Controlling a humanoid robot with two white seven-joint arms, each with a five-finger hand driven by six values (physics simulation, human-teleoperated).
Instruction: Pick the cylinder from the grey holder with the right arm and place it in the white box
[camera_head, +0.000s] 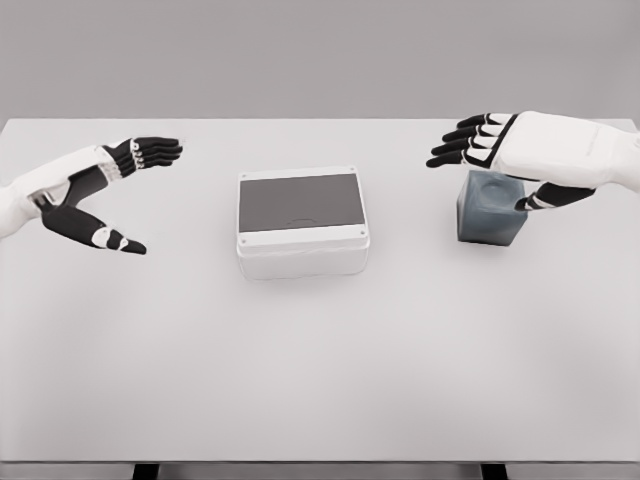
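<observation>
The grey holder (489, 210) is a dark blue-grey block standing right of the table's centre. I cannot make out the cylinder; the holder's top is partly covered by my right hand (490, 170). That hand hovers over the holder's top right, fingers spread toward the left and thumb hanging down along the block's right side; it holds nothing. The white box (302, 262) sits in the middle of the table, with a dark grey panel on top. My left hand (135, 195) floats at the left, open and away from the box.
The white table (320, 380) fills the view, with its front edge along the bottom. A grey wall stands behind its far edge. Only the box and the holder stand on it.
</observation>
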